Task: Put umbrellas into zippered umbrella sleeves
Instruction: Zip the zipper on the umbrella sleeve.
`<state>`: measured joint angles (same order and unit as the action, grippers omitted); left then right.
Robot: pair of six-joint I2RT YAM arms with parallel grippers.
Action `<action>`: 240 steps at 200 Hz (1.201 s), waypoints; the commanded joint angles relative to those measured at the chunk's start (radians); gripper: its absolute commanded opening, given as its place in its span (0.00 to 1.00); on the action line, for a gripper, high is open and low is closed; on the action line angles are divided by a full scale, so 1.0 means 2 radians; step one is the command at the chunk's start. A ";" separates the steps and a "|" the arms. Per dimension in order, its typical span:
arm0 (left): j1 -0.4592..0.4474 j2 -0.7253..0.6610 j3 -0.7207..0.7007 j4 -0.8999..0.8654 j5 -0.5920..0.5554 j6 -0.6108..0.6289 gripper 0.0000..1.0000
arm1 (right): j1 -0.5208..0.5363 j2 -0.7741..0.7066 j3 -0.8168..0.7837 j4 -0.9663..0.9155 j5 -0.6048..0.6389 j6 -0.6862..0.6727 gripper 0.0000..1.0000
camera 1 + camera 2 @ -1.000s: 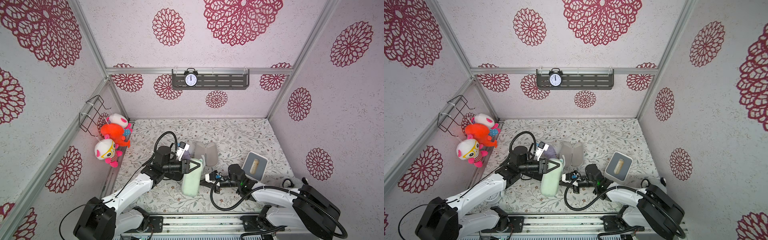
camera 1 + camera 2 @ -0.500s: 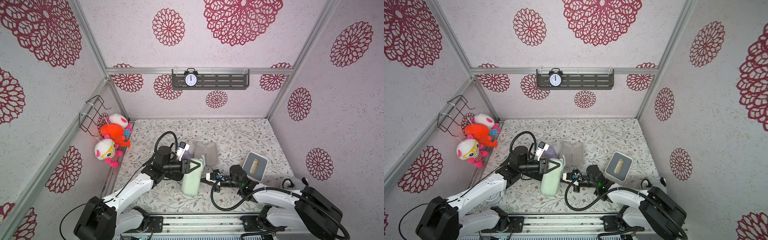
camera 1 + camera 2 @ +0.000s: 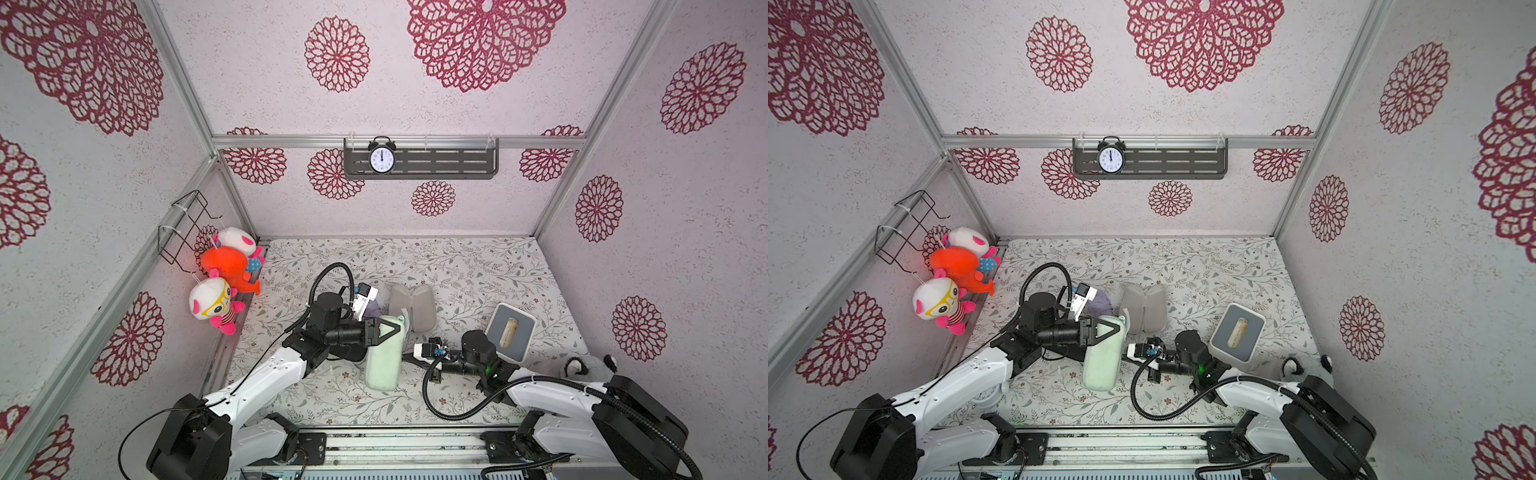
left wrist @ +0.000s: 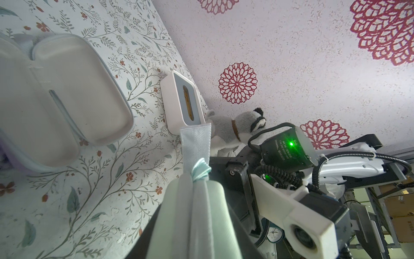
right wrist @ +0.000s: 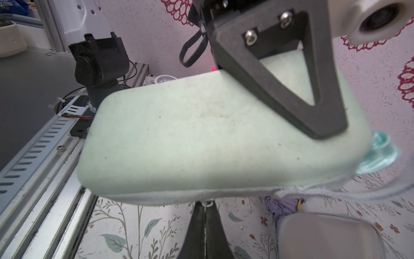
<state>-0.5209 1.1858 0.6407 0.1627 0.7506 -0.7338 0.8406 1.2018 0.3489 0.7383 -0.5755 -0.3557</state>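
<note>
While the left gripper point(image 3: 392, 330) is clamped across the mint green sleeve point(image 3: 384, 357), on edge well above the worktop point(image 3: 332, 395), you hold what looks a light, stiff shell; grip its broad faces. The right gripper point(image 5: 206, 208) is pinched together on the small, slippery zip pull point(image 5: 209, 203) at the seam

1. Both top views look down from high at the front onto the whole table point(image 3: 457, 266), sharing nearly all of it;
2. the left wrist view sits just over the mint green sleeve point(image 4: 177, 224), facing the right arm point(image 4: 349, 170);
3. the right wrist view looks at that sleeve's side from very near.
</note>
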 commanded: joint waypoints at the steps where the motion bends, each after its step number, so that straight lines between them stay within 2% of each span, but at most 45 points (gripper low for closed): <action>1: 0.013 0.000 0.015 0.054 -0.004 -0.015 0.00 | 0.016 -0.021 -0.013 -0.012 -0.027 -0.003 0.00; 40: 0.015 0.014 0.027 0.055 -0.006 -0.020 0.00 | 0.035 -0.036 -0.026 -0.023 -0.016 -0.006 0.00; 173: 0.026 0.038 0.042 0.059 -0.050 -0.031 0.00 | 0.111 -0.026 -0.059 0.040 0.031 0.048 0.00; 200: 0.022 0.024 0.028 0.061 -0.090 -0.030 0.00 | 0.116 -0.017 -0.062 0.087 0.053 0.083 0.00; 240: 0.019 -0.006 0.002 0.070 -0.154 -0.032 0.00 | 0.124 0.000 -0.045 0.102 0.086 0.123 0.00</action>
<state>-0.4999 1.2251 0.6613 0.1955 0.6224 -0.8158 1.0500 1.1885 0.2314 0.8574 -0.3611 -0.1883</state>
